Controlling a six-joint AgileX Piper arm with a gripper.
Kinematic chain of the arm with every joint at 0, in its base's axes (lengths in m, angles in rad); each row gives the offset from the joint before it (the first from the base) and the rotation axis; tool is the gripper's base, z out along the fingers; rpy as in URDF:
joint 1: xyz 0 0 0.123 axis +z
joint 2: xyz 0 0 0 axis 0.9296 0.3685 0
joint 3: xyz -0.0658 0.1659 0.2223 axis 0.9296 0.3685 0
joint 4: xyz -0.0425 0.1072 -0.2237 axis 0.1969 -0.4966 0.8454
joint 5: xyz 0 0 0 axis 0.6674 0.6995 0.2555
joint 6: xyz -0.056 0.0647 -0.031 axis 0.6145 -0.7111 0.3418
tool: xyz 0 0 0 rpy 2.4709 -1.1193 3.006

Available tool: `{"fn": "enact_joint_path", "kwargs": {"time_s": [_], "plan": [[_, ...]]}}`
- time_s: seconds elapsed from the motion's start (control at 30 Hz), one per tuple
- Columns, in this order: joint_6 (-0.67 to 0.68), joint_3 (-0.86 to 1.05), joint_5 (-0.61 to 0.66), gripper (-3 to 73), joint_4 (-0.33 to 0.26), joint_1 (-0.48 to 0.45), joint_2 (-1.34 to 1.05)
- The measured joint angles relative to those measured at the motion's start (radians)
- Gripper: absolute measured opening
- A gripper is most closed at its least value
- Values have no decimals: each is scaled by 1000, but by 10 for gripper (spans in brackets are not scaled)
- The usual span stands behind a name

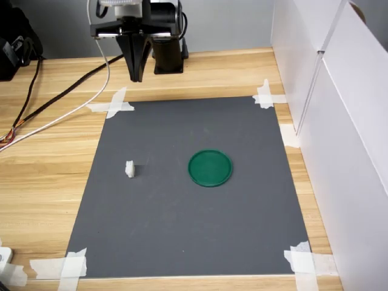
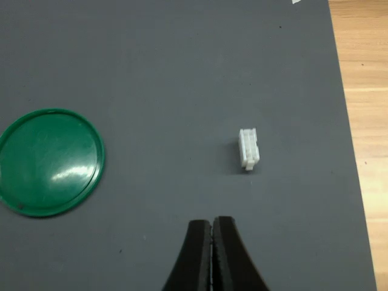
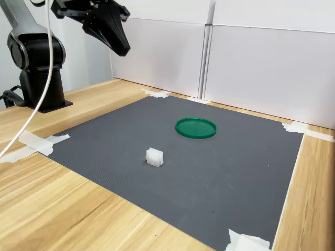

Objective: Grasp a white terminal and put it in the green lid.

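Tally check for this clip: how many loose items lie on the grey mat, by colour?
White: 1, the white terminal, lying on the mat apart from the lid.
Green: 1, the green lid, nothing inside it.
Total: 2.
The claw hangs above with its jaws together, holding nothing.

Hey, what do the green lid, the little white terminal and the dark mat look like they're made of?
Green lid: likely glossy moulded plastic; it shows bright reflections and a thin raised rim.
White terminal: probably hard plastic, opaque with crisp stepped edges.
Dark mat: matte grey sheet with no glare, perhaps rubber or foam; faint weave in the second exterior view.
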Motion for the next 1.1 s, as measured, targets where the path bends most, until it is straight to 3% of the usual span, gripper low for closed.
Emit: {"fn": "enact_joint_path", "kwargs": {"time_s": [0.1,0.37,0.67,0.83,1.1], "plan": [[0,-30,-16,-21,2,0,87],[22,-124,35,-21,114,0,279],[62,-274,249,9,82,0,486],[191,-352,265,165,47,0,538],[251,-436,327,578,37,0,611]]}}
